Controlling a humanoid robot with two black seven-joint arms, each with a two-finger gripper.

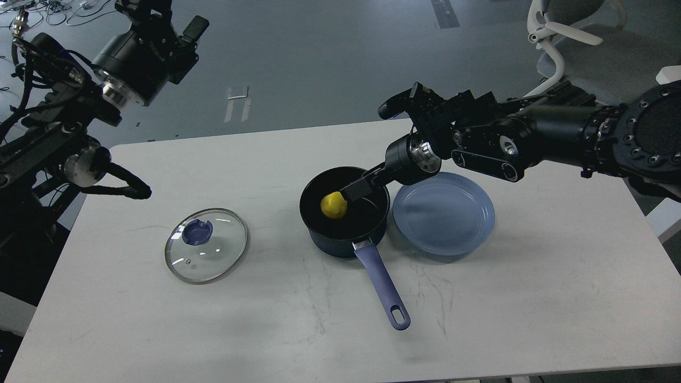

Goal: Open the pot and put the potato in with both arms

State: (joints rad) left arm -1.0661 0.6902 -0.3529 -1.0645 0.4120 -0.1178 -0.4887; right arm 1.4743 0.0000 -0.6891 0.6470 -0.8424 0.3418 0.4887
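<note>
The potato is sitting inside the open pot, with the right claw gripping it at its 2 o'clock side. The plate is touching the pot at 3 o'clock. The glass lid is lying on the desk at 9 o'clock. The left claw is being cut off at the top edge, so I cannot tell its state.

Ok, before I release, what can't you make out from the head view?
- Right claw: dark against the pot's black interior; can't tell whether it grips the potato.
- Potato: can't tell if it rests on the pot's bottom or hangs above it.
- Left claw: raised at the top edge, dark; fingers indistinguishable.
- Pot's far wall: hidden behind the right arm.
</note>
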